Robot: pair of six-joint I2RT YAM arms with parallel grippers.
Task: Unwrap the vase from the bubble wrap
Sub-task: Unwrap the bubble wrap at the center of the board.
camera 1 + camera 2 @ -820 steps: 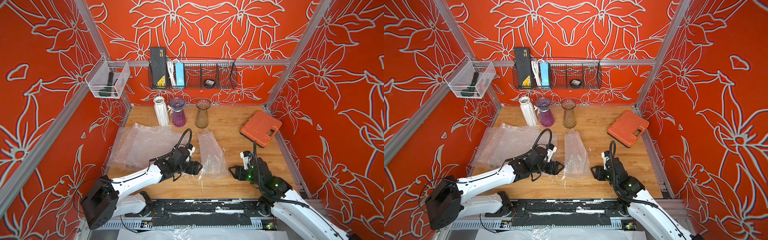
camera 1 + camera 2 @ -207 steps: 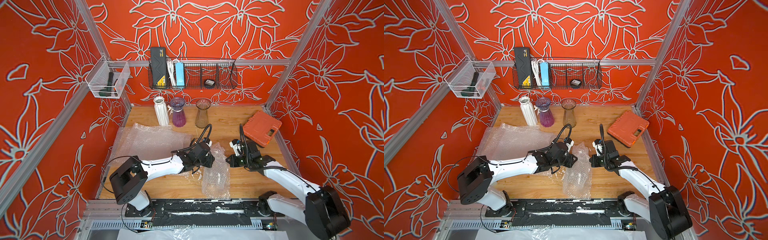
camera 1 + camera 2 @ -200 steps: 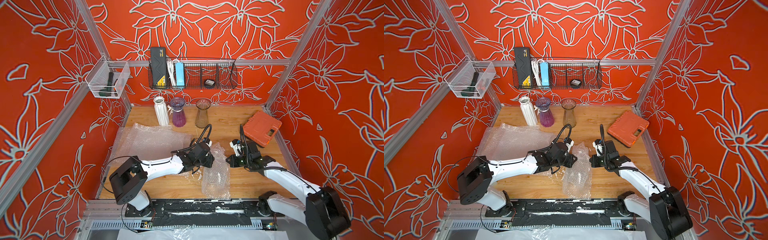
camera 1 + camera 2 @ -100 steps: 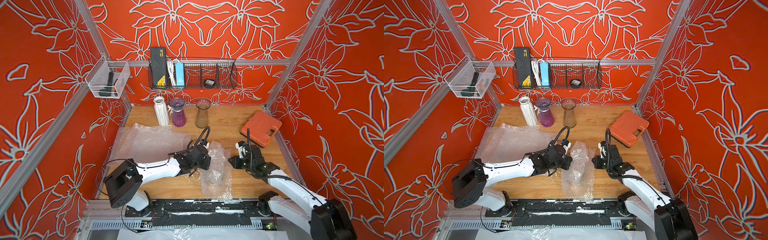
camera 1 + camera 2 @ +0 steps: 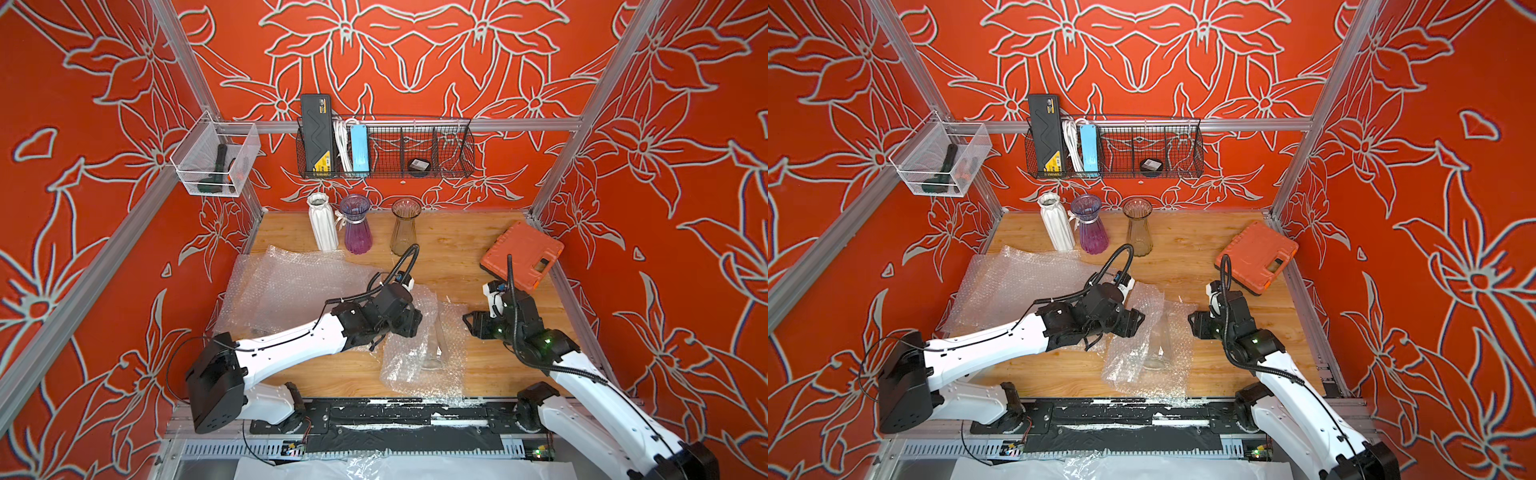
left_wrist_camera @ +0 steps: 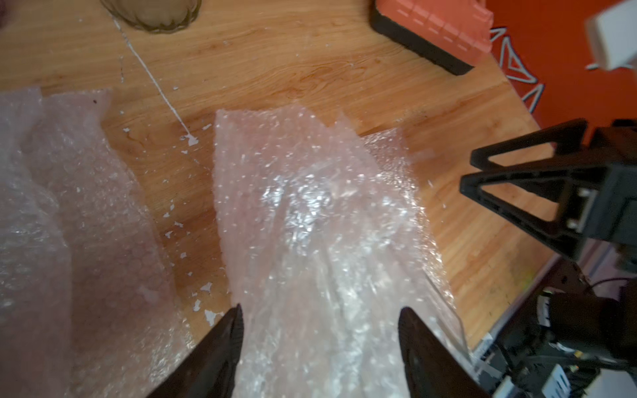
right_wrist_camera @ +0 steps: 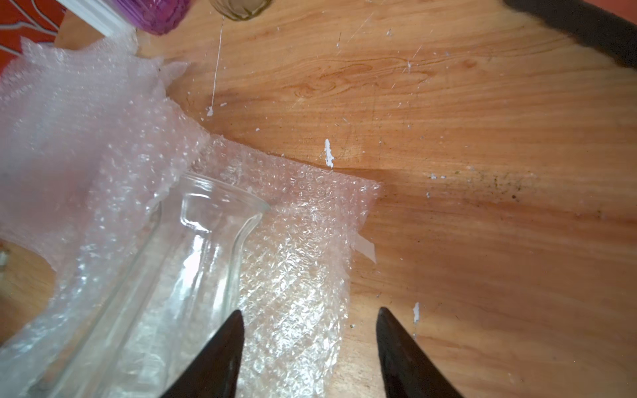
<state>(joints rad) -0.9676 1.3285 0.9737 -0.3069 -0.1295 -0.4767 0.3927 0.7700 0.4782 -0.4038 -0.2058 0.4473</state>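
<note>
A clear glass vase [image 5: 434, 347] [image 5: 1158, 347] [image 7: 193, 248] lies on its side on the bubble wrap [image 5: 415, 361] [image 5: 1133, 357] near the table's front. One flap [image 7: 300, 241] lies flat on the wood on the right. The other flap [image 6: 310, 213] still drapes over the vase's left side. My left gripper [image 5: 411, 323] [image 5: 1137, 322] [image 6: 320, 308] hovers open over the draped flap, holding nothing. My right gripper [image 5: 471, 326] [image 5: 1196, 326] [image 7: 309, 310] stands open above the flat flap's edge, beside the vase, also empty.
Three vases stand at the back: white [image 5: 322, 224], purple [image 5: 355, 226], amber glass [image 5: 403, 228]. An orange tool case [image 5: 521, 255] lies at the back right. Larger bubble wrap sheets [image 5: 291, 286] cover the left of the table. A wire basket [image 5: 415, 149] hangs on the back wall.
Both grippers were shut on the wrap's edges and have opened and let go. The wrap now lies half open with the vase partly exposed. The right arm moved slightly to the right.
</note>
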